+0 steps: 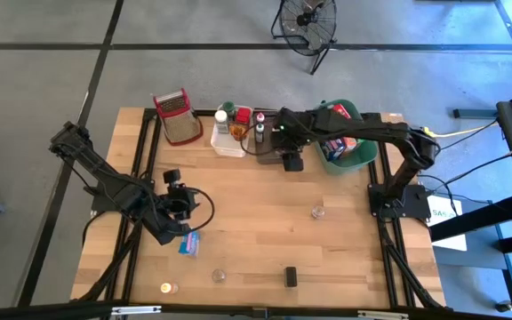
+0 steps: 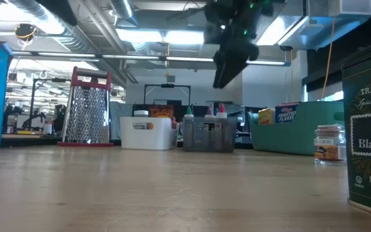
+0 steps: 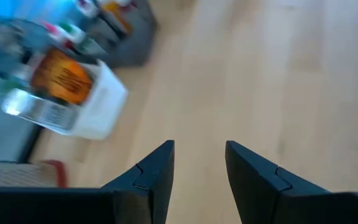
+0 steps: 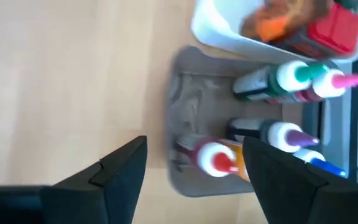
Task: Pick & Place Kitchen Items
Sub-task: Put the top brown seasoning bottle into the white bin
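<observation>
Bench (image 1: pixel 265 222): pale wood on a black frame; bins and grater lined along the far edge.
Right arm: stretched from the right edge toward the far edge; right gripper (image 1: pixel 292 161) held above the grey bin; jaws well apart, holding nothing.
Left arm: reaching in from the left edge; left gripper (image 1: pixel 181 206) over the near-left part of the bench; fingers (image 3: pixel 157 171) partly apart, bare wood between them, nothing held.
Green bin (image 1: pixel 360 156): far-right corner; boxes inside, one red and blue.
Box grater (image 1: pixel 176 116): red-rimmed; far edge, left of the white bin.
White bin (image 1: pixel 229 144): far edge; jars inside, one orange-labelled, another with a red cap.
Grey bin (image 4: pixel 185 118): just beside the white bin; squeeze bottles standing in it, red-tipped bottle (image 4: pixel 215 157) between the right jaws in the wrist view.
Blue box (image 1: pixel 189 243): lying just beside the left gripper, toward the near edge.
Dark box (image 1: pixel 290 276): near edge, about the middle.
Small jars: one (image 1: pixel 317 212) right of centre; one (image 1: pixel 219 276) and an orange-capped one (image 1: pixel 165 288) along the near edge; contents probably spices, too small to tell.
</observation>
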Available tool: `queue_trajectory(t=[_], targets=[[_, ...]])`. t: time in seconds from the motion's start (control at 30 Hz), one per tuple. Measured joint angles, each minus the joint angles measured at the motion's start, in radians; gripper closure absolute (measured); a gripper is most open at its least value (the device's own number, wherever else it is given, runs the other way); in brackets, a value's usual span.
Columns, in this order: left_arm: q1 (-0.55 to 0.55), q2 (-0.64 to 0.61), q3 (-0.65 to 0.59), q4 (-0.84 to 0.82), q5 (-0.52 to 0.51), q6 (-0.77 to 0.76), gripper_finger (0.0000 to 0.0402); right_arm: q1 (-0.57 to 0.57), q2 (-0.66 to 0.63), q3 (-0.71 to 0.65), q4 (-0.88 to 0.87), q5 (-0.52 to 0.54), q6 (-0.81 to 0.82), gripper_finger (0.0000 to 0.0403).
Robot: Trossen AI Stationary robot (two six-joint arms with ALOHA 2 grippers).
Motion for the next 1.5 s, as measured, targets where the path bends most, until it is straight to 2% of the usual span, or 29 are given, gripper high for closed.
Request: queue_trajectory(t=[0.1,0.2,0.47,0.8,1.0,1.1,1.27,1.5], targets=[[0.0,-0.003,0.0,0.0,0.07,-0.02,0.0263,0.052,-0.03,0.0,-0.009,0.0,0.009,0.0135],[0.0,-0.003,0.0,0.0,0.092,-0.03,0.0263,0.111,-0.053,0.001,-0.02,0.0,0.019,0.0135],[0.0,-0.003,0.0,0.0,0.092,-0.035,0.0263,0.297,-0.092,0.0,-0.099,-0.003,0.091,0.0135],[0.0,-0.003,0.0,0.0,0.065,-0.034,0.0263,0.506,-0.108,0.0,-0.202,-0.003,0.287,0.0135],[0.0,-0.003,0.0,0.0,0.053,-0.028,0.0263,0.536,-0.108,0.0,-0.402,-0.002,0.579,0.0134],[0.0,-0.003,0.0,0.0,0.051,-0.027,0.0263,0.535,-0.109,-0.01,-0.488,0.024,0.669,0.0134],[-0.001,-0.003,0.0,0.0,0.048,-0.027,0.0263,0.531,-0.116,-0.08,-0.528,0.025,0.703,0.0134],[-0.001,-0.003,0.0,0.0,0.047,0.0,0.0263,0.529,-0.145,-0.209,-0.43,-0.036,0.686,0.0134]])
